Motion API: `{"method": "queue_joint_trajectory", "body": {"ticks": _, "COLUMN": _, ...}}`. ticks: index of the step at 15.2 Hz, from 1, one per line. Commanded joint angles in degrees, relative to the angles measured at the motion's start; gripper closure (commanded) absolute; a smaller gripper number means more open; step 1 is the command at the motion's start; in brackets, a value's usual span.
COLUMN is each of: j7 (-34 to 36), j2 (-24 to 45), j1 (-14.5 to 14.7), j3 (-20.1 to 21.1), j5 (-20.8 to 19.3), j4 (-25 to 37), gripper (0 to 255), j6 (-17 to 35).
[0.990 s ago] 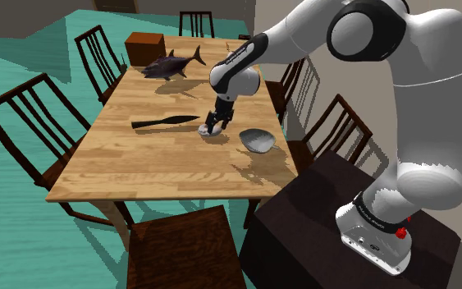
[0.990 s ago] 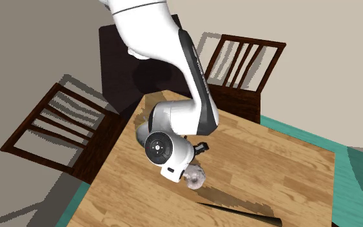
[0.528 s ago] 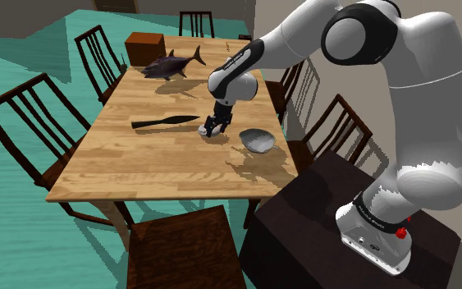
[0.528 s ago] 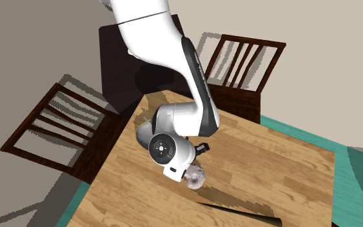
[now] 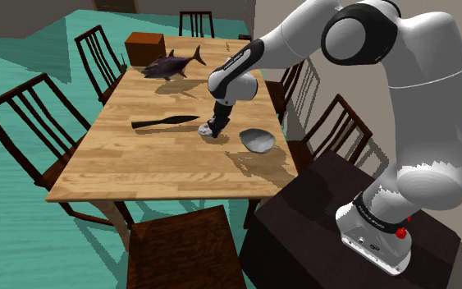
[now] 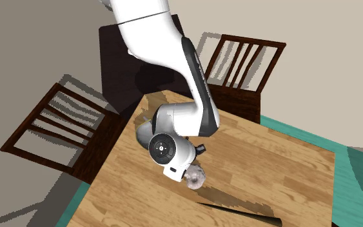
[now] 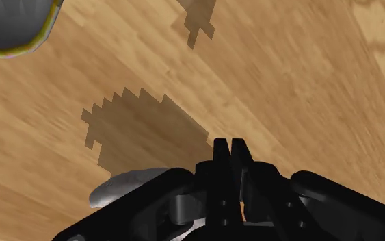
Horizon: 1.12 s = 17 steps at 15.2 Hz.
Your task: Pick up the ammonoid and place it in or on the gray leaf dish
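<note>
Wrist view: my fingers (image 7: 220, 156) were clenched together on nothing; the ammonoid (image 7: 126, 186) lay on the table (image 7: 307, 82) just beside them. Shoulder view: the gray leaf dish (image 5: 256, 140) stood at its 3 o'clock, empty. I judged pick and placement not yet done.

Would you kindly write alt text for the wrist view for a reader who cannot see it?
The black gripper, shut on nothing, hangs over a wooden table; the pale ammonoid lies beside it, ungrasped, and the gray leaf dish lies farther off.
</note>
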Motion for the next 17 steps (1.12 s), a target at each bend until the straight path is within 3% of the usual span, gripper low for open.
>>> {"method": "queue_joint_trajectory", "body": {"ticks": 1, "j7": 0.0, "j2": 0.0, "j1": 0.0, "j3": 0.0, "j5": 0.0, "j4": 0.0, "gripper": 255, "j6": 0.0}}
{"method": "queue_joint_trajectory", "body": {"ticks": 5, "j7": 0.0, "j2": 0.0, "j1": 0.0, "j3": 0.0, "j5": 0.0, "j4": 0.0, "gripper": 255, "j6": 0.0}}
{"method": "queue_joint_trajectory", "body": {"ticks": 6, "j7": 0.0, "j2": 0.0, "j1": 0.0, "j3": 0.0, "j5": 0.0, "j4": 0.0, "gripper": 0, "j6": 0.0}}
{"method": "queue_joint_trajectory", "body": {"ticks": 11, "j7": -33.39, "j2": 4.38, "j1": -5.11, "j3": 2.67, "j5": -13.27, "j4": 5.5, "gripper": 0, "j6": 3.84}}
{"method": "queue_joint_trajectory", "body": {"ticks": 12, "j7": -36.16, "j2": 4.85, "j1": -5.6, "j3": 3.06, "j5": -14.43, "j4": 6.17, "gripper": 0, "j6": 4.22}}
{"method": "queue_joint_trajectory", "body": {"ticks": 17, "j7": -36.16, "j2": 8.25, "j1": -5.25, "j3": 3.24, "j5": -14.4, "j4": 7.81, "gripper": 0, "j6": 6.04}}
